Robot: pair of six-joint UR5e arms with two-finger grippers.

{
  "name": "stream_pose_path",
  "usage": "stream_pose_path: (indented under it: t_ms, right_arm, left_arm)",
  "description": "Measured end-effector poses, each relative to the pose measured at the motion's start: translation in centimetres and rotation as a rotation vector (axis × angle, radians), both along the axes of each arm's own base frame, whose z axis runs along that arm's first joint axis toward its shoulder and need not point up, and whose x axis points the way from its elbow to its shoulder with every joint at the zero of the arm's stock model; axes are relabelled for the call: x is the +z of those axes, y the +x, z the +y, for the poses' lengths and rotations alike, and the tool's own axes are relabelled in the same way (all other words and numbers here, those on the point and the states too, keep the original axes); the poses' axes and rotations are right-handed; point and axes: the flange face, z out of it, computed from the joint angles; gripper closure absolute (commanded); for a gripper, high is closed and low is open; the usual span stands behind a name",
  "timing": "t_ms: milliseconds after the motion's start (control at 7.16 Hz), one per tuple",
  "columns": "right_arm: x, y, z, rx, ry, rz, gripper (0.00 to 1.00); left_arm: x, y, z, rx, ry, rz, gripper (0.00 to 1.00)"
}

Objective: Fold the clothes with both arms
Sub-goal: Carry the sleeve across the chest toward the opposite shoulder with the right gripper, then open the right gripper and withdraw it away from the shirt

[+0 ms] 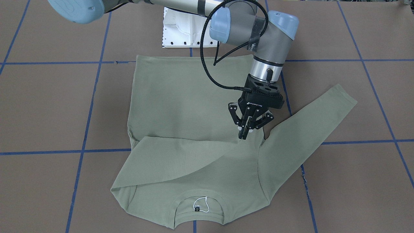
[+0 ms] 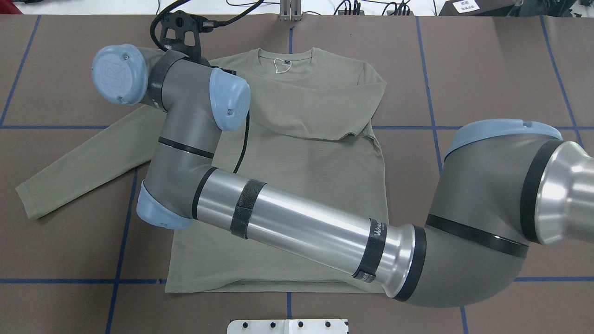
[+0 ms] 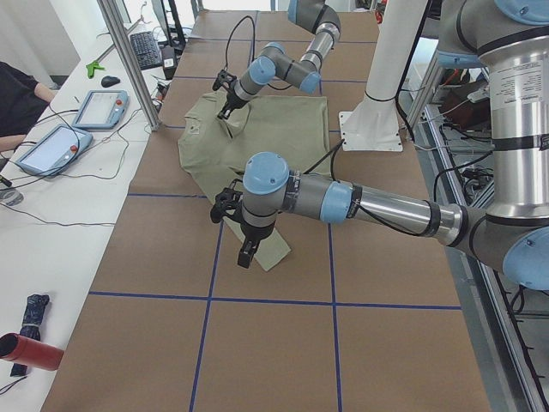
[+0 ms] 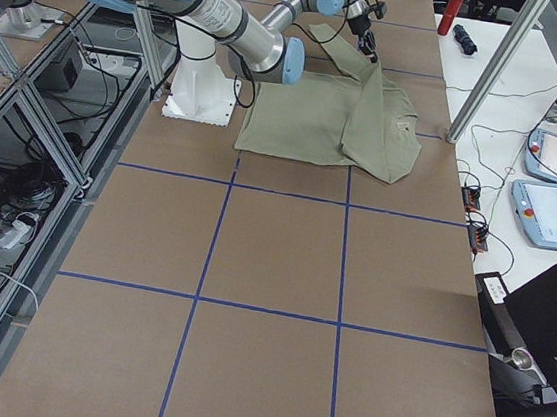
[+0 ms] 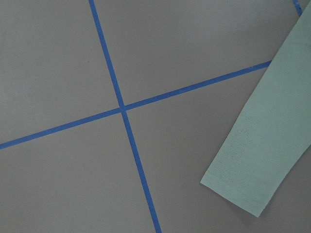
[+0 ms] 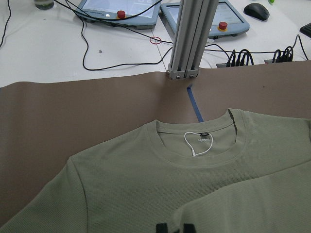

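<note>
The sage-green shirt (image 1: 181,94) lies flat on the brown table, its neckline with the white string loop (image 1: 201,204) towards the operators. One sleeve (image 1: 181,158) is folded across the chest. Its tip ends at my right gripper (image 1: 243,134), which is starting to open well above the table by the opposite armpit. The right arm (image 2: 297,222) reaches across the shirt. The other sleeve (image 1: 310,126) lies stretched out; its cuff (image 5: 252,165) shows in the left wrist view. My left gripper (image 3: 244,251) shows only in the exterior left view, above that cuff. I cannot tell whether it is open.
The white pedestal base (image 1: 181,32) stands behind the shirt's hem. Blue tape lines (image 1: 87,106) grid the table. An aluminium post (image 6: 187,39) and tablets (image 6: 121,9) stand beyond the table's far edge, past the neckline.
</note>
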Motion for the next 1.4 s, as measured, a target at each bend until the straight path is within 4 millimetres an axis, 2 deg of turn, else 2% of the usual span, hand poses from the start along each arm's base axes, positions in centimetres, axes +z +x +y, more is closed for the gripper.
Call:
stream_pose_path:
  t_ms: [140,279,559,698,838,978,1117,1257,1397]
  right_arm:
    - [0.0,-0.3,-0.7,0.011,0.020,-0.031,0.24]
    - [-0.2,0.0,-1.7,0.029,0.032,-0.051,0.04]
    - [-0.5,1.1,-3.3,0.035,0.007,-0.084,0.00]
    - [-0.1,2.1,-4.4,0.005,-0.062,-0.115,0.00]
    - [0.6,4.7,-6.4,-0.058,-0.165,-0.143,0.00]
    - [1.9,9.0,-8.5,-0.152,-0.252,-0.155,0.00]
    - [4.3,14.5,-10.0,-0.262,-0.290,-0.131,0.00]
    - [7.6,19.8,-11.1,-0.362,-0.294,-0.097,0.00]
    - [12.2,25.5,-11.9,-0.457,-0.273,-0.074,0.00]
  left_arm:
    - [0.0,0.0,0.0,0.000,0.000,0.000,0.00]
    - [0.0,0.0,0.0,0.000,0.000,0.000,0.00]
    - [-0.9,0.1,-0.7,-0.001,0.021,0.001,0.00]
    - [-2.5,0.1,-2.3,-0.003,0.060,0.001,0.00]
    - [-3.9,0.2,-4.0,-0.006,0.095,0.002,0.00]
    - [-4.6,0.3,-4.9,-0.007,0.126,0.001,0.00]
    - [-4.6,0.4,-4.9,-0.007,0.153,0.003,0.00]
    - [-3.9,1.1,-4.6,-0.015,0.138,0.020,0.00]
    - [-2.7,2.3,-4.1,-0.030,0.086,0.045,0.00]
